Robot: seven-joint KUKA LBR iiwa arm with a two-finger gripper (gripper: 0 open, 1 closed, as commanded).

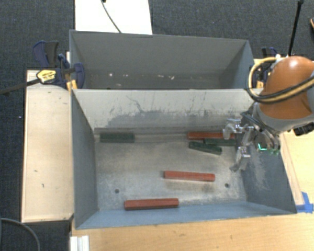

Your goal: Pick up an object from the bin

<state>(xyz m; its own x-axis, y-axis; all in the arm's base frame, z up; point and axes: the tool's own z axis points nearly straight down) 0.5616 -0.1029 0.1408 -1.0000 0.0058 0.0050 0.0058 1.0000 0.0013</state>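
Bin (85,156) of scuffed grey metal, dark carpet (21,14) around, jaws by green bar (204,147), spread unclear

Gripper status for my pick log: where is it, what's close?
Gripper low at right side of bin. Nearest: red bar and dark green bar at the rear, beside it. Nothing in the way.

The wrist wears a big rounded orange cover (293,80), kinda like a glossy ball. Yellow and black cables (251,78) loop around its left side and across the front. Under that is a grey band (282,116). The gripper (239,157) is bare silvery metal, all brackets and little blocks, with what looks like a tiny green light (262,147) next to it.
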